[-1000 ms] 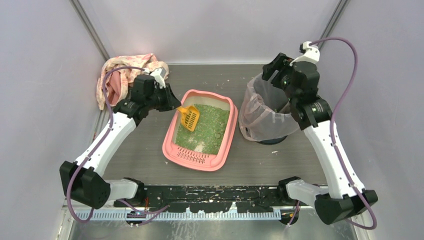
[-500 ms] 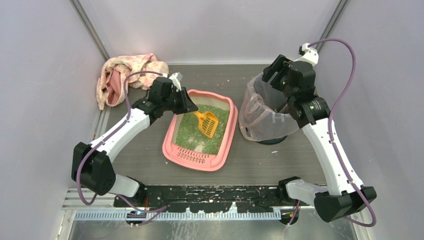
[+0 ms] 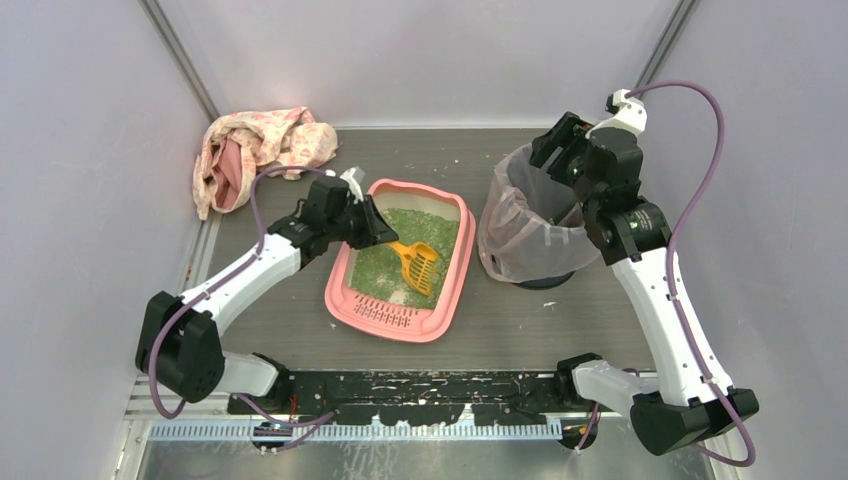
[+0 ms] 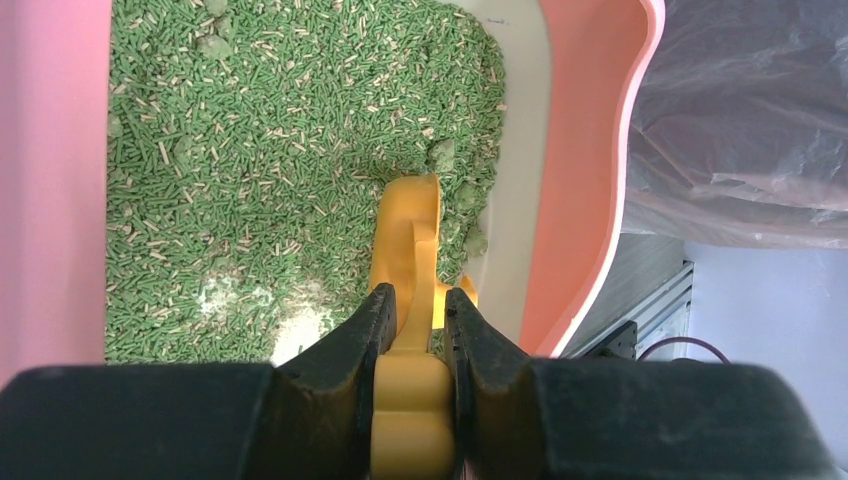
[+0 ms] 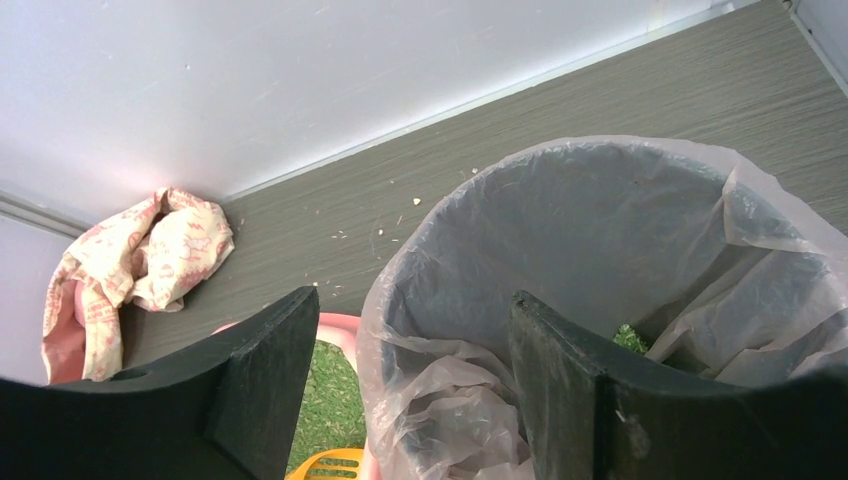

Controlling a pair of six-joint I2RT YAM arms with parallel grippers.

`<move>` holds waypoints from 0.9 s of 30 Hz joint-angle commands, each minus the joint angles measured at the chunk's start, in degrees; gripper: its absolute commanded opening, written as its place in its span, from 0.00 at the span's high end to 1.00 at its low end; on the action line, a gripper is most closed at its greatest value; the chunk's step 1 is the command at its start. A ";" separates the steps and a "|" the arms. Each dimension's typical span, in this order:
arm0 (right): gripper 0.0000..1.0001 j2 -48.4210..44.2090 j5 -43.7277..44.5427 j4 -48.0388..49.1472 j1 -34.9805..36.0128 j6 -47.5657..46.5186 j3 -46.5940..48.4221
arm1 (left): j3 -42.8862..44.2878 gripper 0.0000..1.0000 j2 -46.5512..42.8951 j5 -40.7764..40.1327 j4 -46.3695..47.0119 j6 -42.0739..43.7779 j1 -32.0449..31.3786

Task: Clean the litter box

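The pink litter box [image 3: 345,275] sits mid-table with green granules [image 3: 425,228] inside and its grate lip at the near end. My left gripper [image 3: 378,236] is shut on the handle of a yellow scoop [image 3: 418,262], whose head lies low in the granules near the box's right wall. In the left wrist view the scoop [image 4: 408,240] runs from my gripper [image 4: 420,305] into the granules [image 4: 250,150] beside the pink wall [image 4: 575,150]. My right gripper [image 3: 565,145] is open over the far rim of the dark bin [image 3: 520,245]; in its wrist view it [image 5: 410,330] straddles the bagged rim [image 5: 440,330].
A crumpled pink-and-white cloth [image 3: 255,150] lies at the far left corner, also in the right wrist view [image 5: 130,265]. Stray granules dot the table near the bin [image 3: 550,303]. Grey walls close in on both sides and the back.
My left arm has moved a little right over the litter box, and the scoop has moved from the box's left side to its right and dipped into the granules. The right arm barely shifted.
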 commanded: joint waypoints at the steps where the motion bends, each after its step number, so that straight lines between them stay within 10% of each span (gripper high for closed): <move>1: 0.26 -1.05 -1.63 1.49 -0.24 1.36 0.46 | 1.10 1.00 -2.43 -2.72 -1.36 1.35 -0.68; 13: 0.27 -0.94 -3.15 1.98 -0.28 3.47 -0.25 | 7.42 1.00 -3.84 -9.77 -9.69 9.86 -0.17; 27: 0.27 -1.18 -4.56 1.53 -0.28 3.77 -0.10 | -2.33 1.00 2.17 -3.09 3.28 1.93 -1.29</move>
